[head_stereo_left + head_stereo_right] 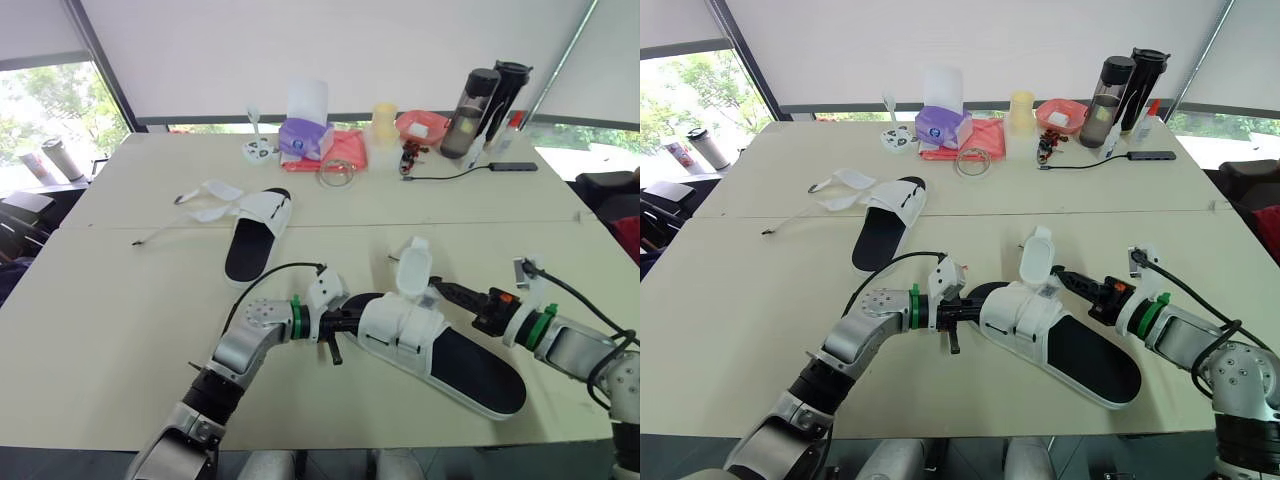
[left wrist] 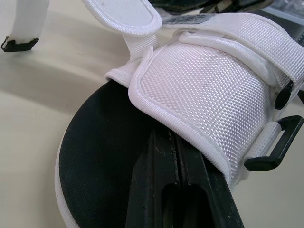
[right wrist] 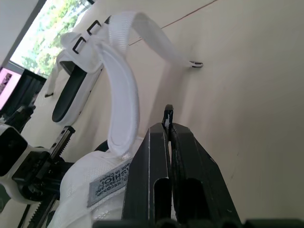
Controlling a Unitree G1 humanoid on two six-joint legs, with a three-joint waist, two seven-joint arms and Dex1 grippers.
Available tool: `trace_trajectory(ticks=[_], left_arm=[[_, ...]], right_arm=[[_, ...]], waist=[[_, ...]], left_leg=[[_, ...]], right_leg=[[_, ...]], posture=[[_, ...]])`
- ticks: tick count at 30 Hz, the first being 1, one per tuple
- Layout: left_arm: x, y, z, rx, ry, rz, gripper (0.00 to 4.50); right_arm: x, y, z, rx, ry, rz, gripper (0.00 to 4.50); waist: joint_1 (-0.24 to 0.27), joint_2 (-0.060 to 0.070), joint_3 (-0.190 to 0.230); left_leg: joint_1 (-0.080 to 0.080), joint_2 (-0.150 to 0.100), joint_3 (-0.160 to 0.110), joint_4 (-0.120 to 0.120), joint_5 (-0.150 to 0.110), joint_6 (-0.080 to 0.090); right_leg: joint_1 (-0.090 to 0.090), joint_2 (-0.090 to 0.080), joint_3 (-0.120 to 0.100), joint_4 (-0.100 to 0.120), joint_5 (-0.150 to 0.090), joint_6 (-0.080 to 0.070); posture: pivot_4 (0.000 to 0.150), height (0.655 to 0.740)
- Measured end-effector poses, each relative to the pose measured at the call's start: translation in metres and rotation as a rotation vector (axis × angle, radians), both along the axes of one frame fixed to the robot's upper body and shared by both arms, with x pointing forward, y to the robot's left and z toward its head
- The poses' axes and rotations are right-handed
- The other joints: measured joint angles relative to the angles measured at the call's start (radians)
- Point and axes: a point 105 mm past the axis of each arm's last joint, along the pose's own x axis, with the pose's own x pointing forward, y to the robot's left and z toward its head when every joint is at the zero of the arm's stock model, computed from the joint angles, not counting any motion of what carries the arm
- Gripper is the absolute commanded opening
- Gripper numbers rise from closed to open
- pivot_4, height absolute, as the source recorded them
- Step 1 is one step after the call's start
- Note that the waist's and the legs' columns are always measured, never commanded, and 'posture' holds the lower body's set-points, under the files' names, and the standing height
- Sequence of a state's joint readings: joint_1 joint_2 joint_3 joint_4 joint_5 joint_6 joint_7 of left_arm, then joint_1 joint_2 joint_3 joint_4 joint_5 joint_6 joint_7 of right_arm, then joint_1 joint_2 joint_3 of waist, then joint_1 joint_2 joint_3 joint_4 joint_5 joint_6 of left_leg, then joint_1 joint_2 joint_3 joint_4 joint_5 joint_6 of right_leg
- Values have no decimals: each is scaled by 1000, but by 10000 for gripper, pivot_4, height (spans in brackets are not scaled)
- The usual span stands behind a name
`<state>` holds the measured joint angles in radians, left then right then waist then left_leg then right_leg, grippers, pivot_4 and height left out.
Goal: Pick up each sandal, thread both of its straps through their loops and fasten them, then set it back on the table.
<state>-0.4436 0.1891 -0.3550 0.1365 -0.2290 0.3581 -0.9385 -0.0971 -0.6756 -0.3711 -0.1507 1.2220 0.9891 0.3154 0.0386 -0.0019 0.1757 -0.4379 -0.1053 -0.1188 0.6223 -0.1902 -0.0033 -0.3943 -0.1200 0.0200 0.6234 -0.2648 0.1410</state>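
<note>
The near sandal [image 1: 440,345] has a white upper and a black footbed and lies on the table's front right. One padded strap [image 1: 413,265] stands up from it, unfastened. A thin strap [image 3: 161,42] arches down to the table behind it. My left gripper [image 1: 350,318] is shut at the toe end, its fingers [image 2: 178,180] lying on the footbed with the tips under the upper. My right gripper [image 1: 443,291] is shut beside the raised strap's base, and a small black tip pokes out between its fingertips [image 3: 156,142]. The far sandal [image 1: 258,235] lies further back on the left with its straps [image 1: 205,200] spread open.
Along the back edge stand a tissue box [image 1: 305,135], a red cloth [image 1: 340,150], a yellow cup [image 1: 384,120], a red bowl [image 1: 422,125] and two dark bottles [image 1: 480,100]. A cable with a hub [image 1: 513,166] runs across the back right.
</note>
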Motion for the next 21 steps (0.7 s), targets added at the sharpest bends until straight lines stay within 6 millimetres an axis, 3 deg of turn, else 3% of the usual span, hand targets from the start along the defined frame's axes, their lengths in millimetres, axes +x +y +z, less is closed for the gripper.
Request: trace_trajectory(ticks=[12, 15, 21], left_arm=[[0, -1, 0, 0, -1, 1, 0], [0, -1, 0, 0, 0, 1, 0], [0, 0, 0, 1, -1, 4, 0]], right_arm=[[-9, -5, -15, -79, 29, 6, 779], [-10, -9, -18, -127, 33, 7, 9530], [-13, -17, -24, -190, 37, 8, 40634]], waist=[[1, 0, 0], [2, 0, 0], [0, 1, -1]], left_leg=[[2, 0, 0, 0, 0, 0], [2, 0, 0, 0, 0, 0], [2, 0, 0, -1, 0, 0]], right_leg=[[2, 0, 0, 0, 0, 0], [2, 0, 0, 0, 0, 0], [1, 0, 0, 0, 0, 0]], posture=[[1500, 7400], [1500, 7400], [1500, 7400]])
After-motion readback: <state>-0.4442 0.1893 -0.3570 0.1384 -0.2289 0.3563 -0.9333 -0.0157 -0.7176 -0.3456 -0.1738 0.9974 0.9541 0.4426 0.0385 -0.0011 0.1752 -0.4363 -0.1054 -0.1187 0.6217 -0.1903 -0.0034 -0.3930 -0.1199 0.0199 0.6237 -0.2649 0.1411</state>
